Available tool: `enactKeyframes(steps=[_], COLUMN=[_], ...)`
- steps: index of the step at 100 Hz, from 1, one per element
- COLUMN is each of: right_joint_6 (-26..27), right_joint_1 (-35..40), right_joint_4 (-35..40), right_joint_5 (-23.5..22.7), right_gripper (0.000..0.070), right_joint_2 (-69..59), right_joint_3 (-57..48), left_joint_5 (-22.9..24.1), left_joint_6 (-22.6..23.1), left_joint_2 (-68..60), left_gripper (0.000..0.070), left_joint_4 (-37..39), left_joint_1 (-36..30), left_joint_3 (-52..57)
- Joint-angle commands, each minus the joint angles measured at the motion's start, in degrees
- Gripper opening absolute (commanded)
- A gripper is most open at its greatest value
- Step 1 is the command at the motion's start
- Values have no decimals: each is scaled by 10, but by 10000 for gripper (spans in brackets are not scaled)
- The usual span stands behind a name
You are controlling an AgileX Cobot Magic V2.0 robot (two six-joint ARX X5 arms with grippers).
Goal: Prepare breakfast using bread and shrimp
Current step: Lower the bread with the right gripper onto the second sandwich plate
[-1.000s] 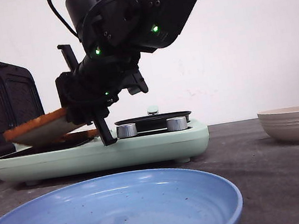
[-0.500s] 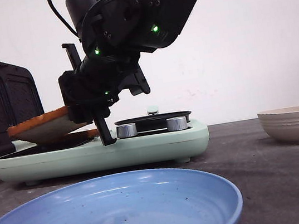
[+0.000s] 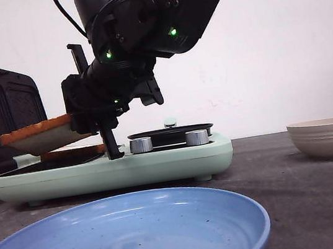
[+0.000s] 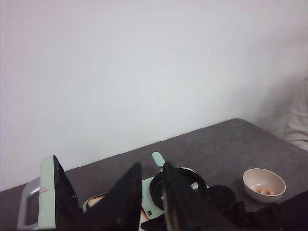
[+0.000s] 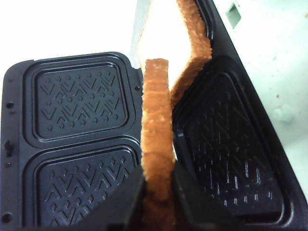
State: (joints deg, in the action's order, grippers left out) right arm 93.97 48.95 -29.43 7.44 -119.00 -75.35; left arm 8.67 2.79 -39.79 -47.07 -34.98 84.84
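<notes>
My right gripper (image 3: 82, 126) (image 5: 158, 179) is shut on one edge of a bread slice (image 3: 38, 136) (image 5: 156, 139) and holds it nearly level just above the open sandwich maker (image 3: 117, 169). A second bread slice (image 3: 73, 152) (image 5: 168, 43) lies on the lower black plate under it. The shrimp (image 4: 264, 191) show as small orange pieces in the beige bowl (image 4: 263, 183) (image 3: 331, 136). My left gripper (image 4: 151, 180) hangs high over the table, its jaws a narrow gap apart with nothing between them.
The sandwich maker's dark lid (image 3: 1, 111) stands open at the left. A black pan (image 3: 171, 132) and two silver knobs (image 3: 141, 145) sit on its right half. A large blue plate (image 3: 127, 237) fills the near foreground.
The right gripper has lifted the held bread slice a little and brought it closer to level. The slice on the lower plate has not moved.
</notes>
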Motion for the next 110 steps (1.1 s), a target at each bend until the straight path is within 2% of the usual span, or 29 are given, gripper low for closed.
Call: enactKeyframes(steps=[1, 27, 56, 110], right_joint_6=[5, 6, 15, 14], right_joint_1=[3, 4, 5, 4], right_joint_4=[-6, 3, 12, 12], right_joint_5=[1, 3, -2, 1], right_gripper=[1, 1, 1, 1], right_joint_2=[-13, -14, -23, -24], right_joint_3=[-13, -13, -19, -24], left_joint_5=[-2, -4, -28, -28], left_joint_6=[-5, -5, -8, -8], left_joint_2=[-2, 1, 2, 14], left_gripper=[0, 0, 0, 0], left_joint_4=[3, 3, 3, -1], left_joint_1=[-4, -4, -4, -7], left_joint_3=[10, 10, 10, 10])
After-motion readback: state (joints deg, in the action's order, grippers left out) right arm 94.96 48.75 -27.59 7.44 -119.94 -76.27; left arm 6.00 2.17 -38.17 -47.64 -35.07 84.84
